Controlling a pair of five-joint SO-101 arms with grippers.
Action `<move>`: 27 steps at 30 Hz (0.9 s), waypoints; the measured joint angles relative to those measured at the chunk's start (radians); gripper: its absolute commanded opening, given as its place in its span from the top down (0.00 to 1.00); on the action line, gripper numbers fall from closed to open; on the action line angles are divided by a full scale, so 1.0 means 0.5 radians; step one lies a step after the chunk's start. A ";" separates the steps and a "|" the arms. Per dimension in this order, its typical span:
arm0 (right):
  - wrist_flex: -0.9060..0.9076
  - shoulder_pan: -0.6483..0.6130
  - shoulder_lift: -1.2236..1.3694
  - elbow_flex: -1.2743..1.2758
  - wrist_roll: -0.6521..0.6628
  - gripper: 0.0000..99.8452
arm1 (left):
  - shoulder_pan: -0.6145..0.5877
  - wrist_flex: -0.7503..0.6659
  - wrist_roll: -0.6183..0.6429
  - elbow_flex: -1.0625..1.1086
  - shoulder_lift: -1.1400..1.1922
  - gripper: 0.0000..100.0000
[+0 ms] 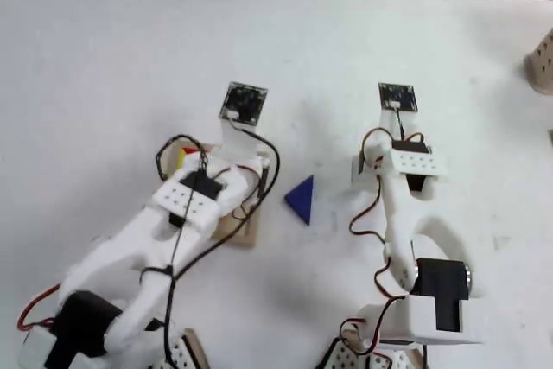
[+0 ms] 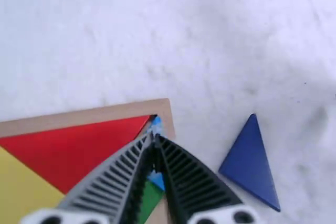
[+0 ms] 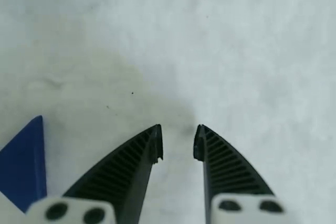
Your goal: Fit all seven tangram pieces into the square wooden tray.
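White table (image 1: 104, 66) carries both arms. A tan block-like obj (image 1: 541, 62) sits at its right edge, well apart from the rest, and a dark strip runs behind the far edge. L arm (image 1: 186, 200), w/ looping black cables, lies across the wooden tray (image 2: 105, 113) and covers most of it in the high view; one tray corner pokes out beside the arm. Inside the tray: red triangle (image 2: 79, 145) along the rim, yellow piece (image 2: 16, 192) next to it, green piece (image 2: 151, 199) and light-blue piece (image 2: 156, 125) by the corner. L gripper (image 2: 155, 139) is clenched, fingers pressed together, tips over the light-blue piece at the tray corner; can't tell if they touch it. Dark-blue triangle (image 1: 300, 200) lies flat on the table outside the tray, near that corner, btwn the two arms. R gripper (image 3: 177, 142) is released, jaws parted w/ table surface showing btwn them, and the dark-blue triangle is off to one side, near but not touching. White tabletop shows all round that triangle; the tray rim is its nearest edge.
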 measured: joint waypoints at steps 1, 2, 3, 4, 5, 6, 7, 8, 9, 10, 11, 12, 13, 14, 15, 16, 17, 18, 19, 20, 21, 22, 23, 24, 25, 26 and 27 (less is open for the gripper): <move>0.000 0.000 0.000 0.000 0.009 0.89 | 0.021 -0.031 0.000 0.018 0.000 0.98; 0.000 0.000 0.000 0.000 0.009 0.89 | 0.046 -0.055 -0.003 0.028 0.018 0.98; 0.000 0.000 0.000 0.000 0.015 0.89 | 0.068 -0.074 -0.003 0.028 0.049 0.98; 0.000 0.000 0.000 0.000 0.021 0.89 | 0.077 -0.086 -0.003 0.028 0.083 0.98; 0.000 0.000 0.000 0.000 0.021 0.89 | 0.077 -0.086 -0.003 0.025 0.129 0.98; 0.000 0.000 0.000 0.000 0.021 0.89 | 0.074 -0.086 -0.003 0.015 0.184 0.98; 0.000 0.000 0.000 0.000 0.021 0.89 | 0.074 -0.086 0.000 -0.003 0.233 0.98; 0.000 0.000 0.000 0.000 0.025 0.89 | 0.074 -0.086 0.000 -0.012 0.264 0.98; 0.000 0.000 0.000 0.000 0.028 0.89 | 0.074 -0.086 -0.003 -0.015 0.295 0.98; 0.000 0.000 0.000 0.000 0.028 0.89 | 0.074 -0.086 -0.003 -0.015 0.310 0.98; 0.000 0.000 0.000 0.000 0.028 0.89 | 0.074 -0.086 -0.003 -0.015 0.313 0.98; 0.000 0.000 0.000 0.000 0.028 0.89 | 0.068 -0.086 -0.003 -0.015 0.313 0.98; 0.000 0.000 0.000 0.000 0.028 0.89 | 0.046 -0.086 -0.003 -0.015 0.310 0.98; 0.000 0.000 0.000 0.000 0.028 0.89 | 0.009 -0.083 -0.012 -0.015 0.313 0.98; 0.000 0.000 0.000 0.000 0.028 0.89 | -0.031 -0.068 -0.018 -0.015 0.325 0.98; 0.000 0.000 0.000 0.000 0.028 0.89 | -0.068 -0.058 -0.018 -0.015 0.328 0.98; 0.000 0.000 0.000 0.000 0.028 0.89 | -0.101 -0.052 -0.018 -0.015 0.328 0.98; 0.000 0.000 0.000 0.000 0.028 0.89 | -0.126 -0.043 -0.018 -0.015 0.328 0.98; 0.000 0.000 0.000 0.000 0.028 0.89 | -0.132 -0.037 -0.018 -0.015 0.328 0.98; 0.000 0.000 0.000 0.000 0.028 0.89 | -0.132 -0.021 -0.021 -0.015 0.328 0.98; 0.000 0.000 0.000 0.000 0.028 0.89 | -0.123 -0.015 -0.021 -0.015 0.328 0.98; 0.000 0.000 0.000 0.000 0.028 0.89 | -0.120 -0.012 -0.021 -0.015 0.328 0.98; 0.000 0.000 0.000 0.000 0.028 0.89 | -0.120 -0.009 -0.021 -0.015 0.328 0.98; 0.000 0.000 0.000 0.000 0.028 0.89 | -0.120 -0.006 -0.021 -0.018 0.328 0.98; 0.000 0.000 0.000 0.000 0.028 0.89 | -0.120 -0.006 -0.021 -0.018 0.328 0.98; 0.000 0.000 0.000 0.000 0.028 0.89 | -0.123 -0.006 -0.021 -0.018 0.319 0.98; 0.000 0.000 0.000 0.000 0.028 0.89 | -0.123 0.000 -0.021 -0.018 0.292 0.98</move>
